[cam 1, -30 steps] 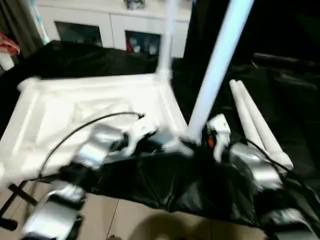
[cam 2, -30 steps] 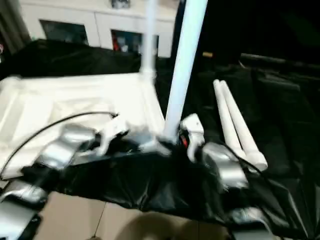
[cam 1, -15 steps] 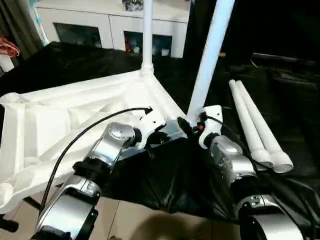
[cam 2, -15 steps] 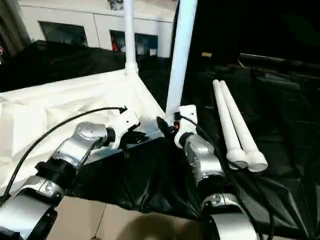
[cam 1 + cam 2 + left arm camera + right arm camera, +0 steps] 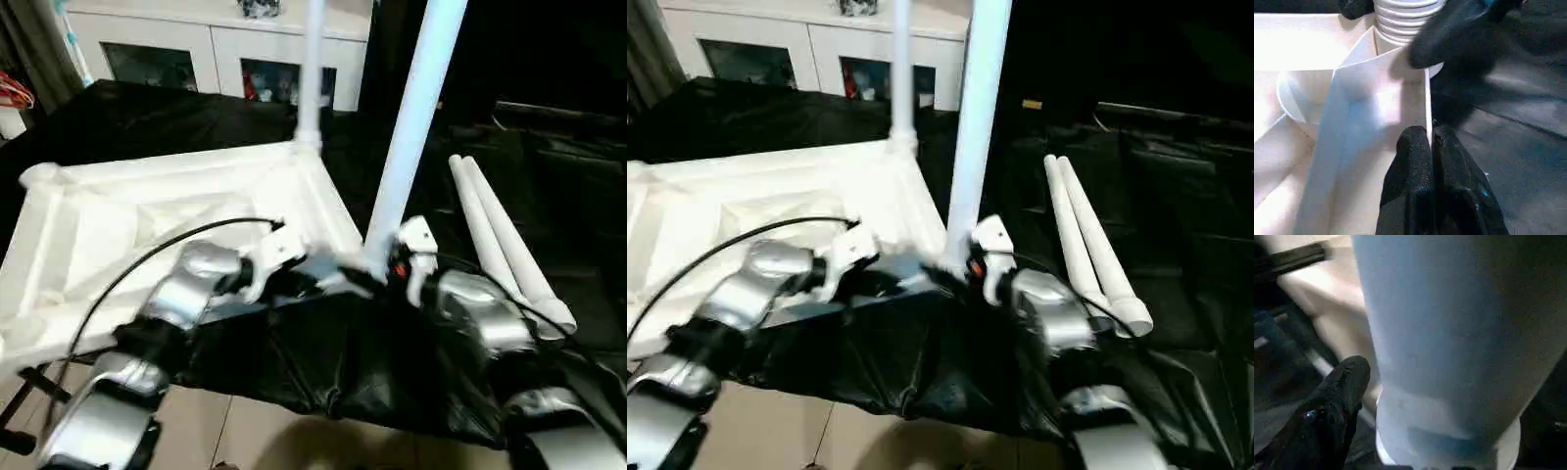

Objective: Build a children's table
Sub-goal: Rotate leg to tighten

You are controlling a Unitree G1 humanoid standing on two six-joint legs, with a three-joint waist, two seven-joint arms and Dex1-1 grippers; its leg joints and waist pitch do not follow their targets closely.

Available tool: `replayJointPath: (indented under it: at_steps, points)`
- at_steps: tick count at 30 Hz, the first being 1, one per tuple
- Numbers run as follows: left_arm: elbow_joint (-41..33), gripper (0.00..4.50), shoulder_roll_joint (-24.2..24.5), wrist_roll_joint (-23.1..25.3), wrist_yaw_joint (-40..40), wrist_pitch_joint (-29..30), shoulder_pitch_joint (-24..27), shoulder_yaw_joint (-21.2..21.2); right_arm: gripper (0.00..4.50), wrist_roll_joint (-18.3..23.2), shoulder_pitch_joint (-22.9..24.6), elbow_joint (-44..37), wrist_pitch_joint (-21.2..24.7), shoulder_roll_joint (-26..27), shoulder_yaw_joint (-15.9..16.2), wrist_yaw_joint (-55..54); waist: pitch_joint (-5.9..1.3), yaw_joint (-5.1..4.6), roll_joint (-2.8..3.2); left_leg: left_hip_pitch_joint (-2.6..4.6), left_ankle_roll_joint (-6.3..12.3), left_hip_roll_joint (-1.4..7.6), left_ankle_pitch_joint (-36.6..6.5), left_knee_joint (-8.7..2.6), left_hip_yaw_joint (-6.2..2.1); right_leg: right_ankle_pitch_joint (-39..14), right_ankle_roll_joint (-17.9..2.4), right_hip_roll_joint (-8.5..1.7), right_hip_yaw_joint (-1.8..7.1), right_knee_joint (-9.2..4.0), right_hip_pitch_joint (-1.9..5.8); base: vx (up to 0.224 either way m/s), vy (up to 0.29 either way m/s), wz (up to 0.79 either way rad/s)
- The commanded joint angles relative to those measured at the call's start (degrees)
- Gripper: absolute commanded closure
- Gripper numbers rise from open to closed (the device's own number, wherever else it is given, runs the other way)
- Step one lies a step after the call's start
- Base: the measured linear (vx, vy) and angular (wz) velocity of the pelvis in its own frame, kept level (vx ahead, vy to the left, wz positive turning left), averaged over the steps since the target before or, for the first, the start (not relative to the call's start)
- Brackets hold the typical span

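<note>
white tabletop [image 5: 147, 211], left pincer [image 5: 1431, 147] pinching its rim

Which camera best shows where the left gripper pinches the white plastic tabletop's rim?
The left wrist view: the left gripper is closed on the white plastic tabletop's thin rim wall. Both eye views show it blurred; the right wrist view shows the near tube leg.

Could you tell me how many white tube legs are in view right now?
4. Far leg stands in the tabletop's far corner socket; near leg stands at the near corner by the right gripper; two loose legs lie side by side on the black cloth.
</note>
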Motion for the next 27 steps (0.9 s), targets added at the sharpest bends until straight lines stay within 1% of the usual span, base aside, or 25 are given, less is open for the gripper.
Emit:
replayJointPath:
  at_steps: [1,2,3,4,6,7,8,9,12,14,16,17,18,21,22,23,24,25,26,27]
  points:
    - [-3.0,4.50,-1.6,-2.9,-3.4,-1.5,0.1,-1.6,0.58,0.6,0.4,-2.0,1.5,0.1,2.5,4.0,-3.48,0.33,-0.20,-0.39,4.30,-0.31,-10.5,-4.01,0.92,-10.9,-13.5,-2.22,1.44,-3.77,3.89,0.000,0.000,0.00]
    - [-3.3,4.50,-1.0,-3.0,-4.2,-1.4,0.3,-1.7,0.58,1.1,1.2,-3.5,2.3,-0.8,3.4,6.4,-3.44,0.29,-0.42,-0.41,4.26,-0.23,-10.3,-3.99,0.97,-10.8,-13.7,-2.26,1.45,-3.77,3.79,0.000,0.000,0.00]
    - [-3.5,4.50,-0.6,-3.0,-4.8,-1.3,0.4,-1.6,0.58,1.4,1.6,-4.3,2.7,-1.5,3.9,7.8,-3.43,0.47,-0.25,-0.26,4.22,-0.22,-10.3,-3.98,1.02,-11.1,-13.8,-2.24,1.45,-3.77,3.69,0.000,0.000,0.00]
    - [-3.9,4.50,0.2,-3.1,-6.0,-1.2,0.7,-1.6,0.58,1.8,2.6,-6.2,3.4,-2.9,5.3,10.8,-3.39,0.53,-0.47,-0.30,4.27,-0.23,-10.3,-3.98,1.03,-11.2,-13.7,-2.22,1.43,-3.81,3.80,0.000,0.000,0.00]
    - [-4.1,4.50,1.5,-3.3,-7.9,-1.7,0.9,-1.7,0.58,1.9,3.9,-8.7,4.1,-4.8,7.1,15.1,-3.33,1.04,-0.33,-0.30,4.60,-0.12,-10.0,-3.96,1.03,-11.1,-13.3,-2.18,1.44,-3.74,3.91,0.000,0.000,0.00]
    - [-4.3,4.50,2.3,-3.5,-9.1,-1.8,1.0,-1.8,0.58,1.9,4.8,-10.3,4.7,-6.0,8.0,17.4,-3.38,1.27,-0.32,-0.33,4.79,-0.05,-9.8,-3.89,1.11,-10.7,-13.3,-2.22,1.45,-3.64,3.75,0.000,0.000,0.00]
    - [-4.5,4.50,2.7,-3.7,-9.6,-1.7,1.1,-1.8,0.72,2.0,5.2,-11.0,5.0,-6.5,8.3,18.3,-3.35,1.63,-0.56,-0.29,4.75,-0.06,-9.7,-3.87,1.18,-11.1,-13.1,-2.24,1.45,-3.64,3.72,0.000,0.000,0.00]
    - [-4.6,4.50,2.9,-3.7,-10.0,-1.6,1.2,-1.8,0.83,2.1,5.4,-11.5,5.2,-6.7,8.4,18.8,-3.31,1.72,-0.51,-0.28,4.61,-0.05,-9.8,-3.90,1.17,-11.4,-13.0,-2.24,1.48,-3.65,3.69,0.000,0.000,0.00]
    - [-4.8,4.50,4.0,-3.8,-11.5,-1.6,1.3,-1.7,0.83,2.5,6.7,-14.2,6.8,-8.0,9.2,21.5,-3.29,1.99,-0.41,-0.16,3.96,-0.02,-10.2,-4.02,1.10,-12.5,-12.7,-2.24,1.45,-3.71,3.59,0.000,0.000,0.00]
    - [-4.7,4.50,4.4,-3.8,-11.9,-1.7,1.3,-1.8,1.22,2.4,7.2,-14.8,7.1,-8.4,9.5,22.0,-3.30,1.98,-0.48,-0.27,3.63,-0.03,-10.3,-4.02,1.09,-12.3,-12.6,-2.32,1.48,-3.70,3.55,0.000,0.000,0.00]
    - [-4.6,4.50,4.4,-3.7,-11.9,-1.7,1.3,-1.8,1.25,2.4,7.3,-15.0,7.2,-8.4,9.6,22.1,-3.37,2.00,-0.53,-0.22,3.44,-0.06,-10.2,-4.03,1.05,-12.4,-12.6,-2.35,1.48,-3.69,3.59,0.000,0.000,0.00]
    - [-4.8,4.50,4.5,-3.7,-11.9,-1.6,1.4,-1.8,1.45,2.6,7.6,-15.5,7.4,-8.6,9.8,22.0,-3.35,2.05,-0.56,-0.21,3.33,-0.10,-10.1,-3.99,1.09,-12.3,-12.5,-2.34,1.52,-3.72,3.58,0.000,0.000,0.00]
    - [-4.8,4.50,4.3,-3.6,-11.5,-1.7,1.5,-1.7,1.54,2.9,8.0,-16.2,8.1,-8.7,10.1,21.8,-3.35,2.06,-0.60,-0.25,3.33,-0.11,-9.9,-4.00,1.07,-12.0,-12.5,-2.33,1.51,-3.67,3.62,0.000,0.000,0.00]
    - [-4.3,4.50,3.5,-3.3,-9.9,-2.1,1.4,-1.6,1.61,2.9,8.6,-17.0,9.0,-8.2,10.1,21.0,-3.39,2.18,-0.78,-0.29,3.38,-0.14,-9.3,-3.95,1.07,-11.9,-12.3,-2.35,1.50,-3.62,3.67,0.000,0.000,0.00]
    - [-4.2,4.50,3.5,-3.3,-9.8,-2.2,1.4,-1.5,1.61,2.9,8.6,-17.1,9.1,-8.1,10.1,20.9,-3.40,2.25,-0.73,-0.24,3.41,-0.14,-9.1,-3.93,1.08,-11.8,-12.3,-2.34,1.50,-3.64,3.64,0.000,0.000,0.00]
    - [-3.5,4.50,2.6,-2.8,-7.5,-2.4,1.1,-1.3,1.64,3.6,8.8,-17.3,10.5,-7.2,9.4,19.7,-3.36,2.20,-0.88,-0.28,3.56,-0.16,-9.1,-3.94,1.11,-11.7,-12.2,-2.28,1.51,-3.64,3.60,0.000,0.000,0.00]
    - [-1.9,4.50,1.0,-1.4,-3.0,-2.6,0.1,-1.0,1.64,4.3,8.7,-17.0,11.6,-5.5,7.9,16.8,-3.35,2.33,-0.80,-0.19,3.40,-0.13,-9.2,-3.95,1.09,-12.1,-12.1,-2.32,1.53,-3.67,3.59,0.000,0.000,0.00]
    - [-1.2,4.50,0.4,-0.7,-1.1,-2.7,-0.3,-0.9,1.64,4.3,8.6,-16.6,11.5,-4.7,7.4,15.5,-3.17,2.35,-0.97,-0.13,3.12,-0.19,-10.2,-3.99,1.13,-14.0,-11.7,-2.33,1.55,-3.98,3.37,0.000,0.000,0.00]
    - [-0.4,4.50,-0.4,-0.2,0.8,-2.2,-0.9,-0.8,1.64,4.0,8.3,-15.8,11.1,-3.7,6.7,13.2,-3.15,2.41,-1.06,0.06,2.69,-0.31,-11.2,-3.98,1.20,-16.9,-10.8,-2.42,1.58,-4.36,3.23,0.000,0.000,0.00]
    - [0.3,4.50,-1.3,0.1,2.7,-1.4,-1.5,-0.5,1.65,3.3,7.7,-14.3,10.3,-2.5,5.9,9.9,-3.14,2.44,-1.00,0.14,2.35,-0.29,-11.5,-4.06,1.13,-18.2,-10.4,-2.51,1.58,-4.46,3.15,0.000,0.000,0.00]
